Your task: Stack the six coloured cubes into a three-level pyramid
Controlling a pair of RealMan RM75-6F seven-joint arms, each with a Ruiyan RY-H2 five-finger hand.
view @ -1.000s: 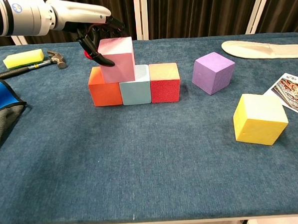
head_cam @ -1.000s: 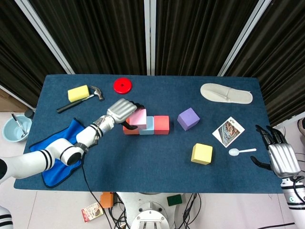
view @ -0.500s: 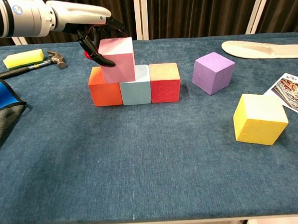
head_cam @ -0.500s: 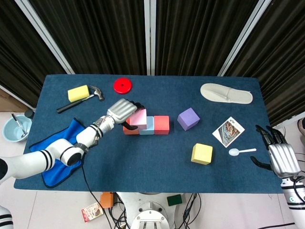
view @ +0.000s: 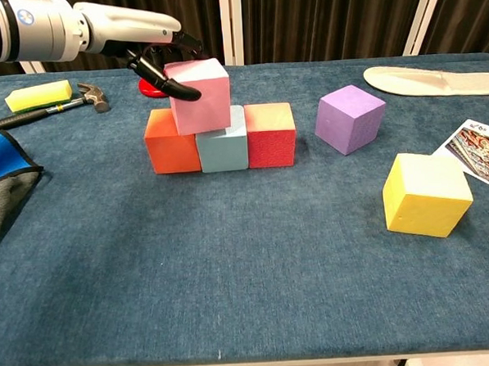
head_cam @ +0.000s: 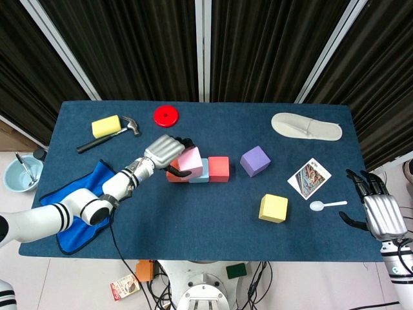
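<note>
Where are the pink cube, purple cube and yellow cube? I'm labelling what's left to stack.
pink cube (view: pixel 200 96), chest view, front face.
purple cube (view: pixel 349 118), chest view, front-left face.
yellow cube (view: pixel 426 194), chest view, front face.

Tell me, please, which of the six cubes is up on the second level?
The pink cube: it sits skewed on the orange cube and light blue cube, with the left hand touching it. The other five all rest directly on the table.
</note>
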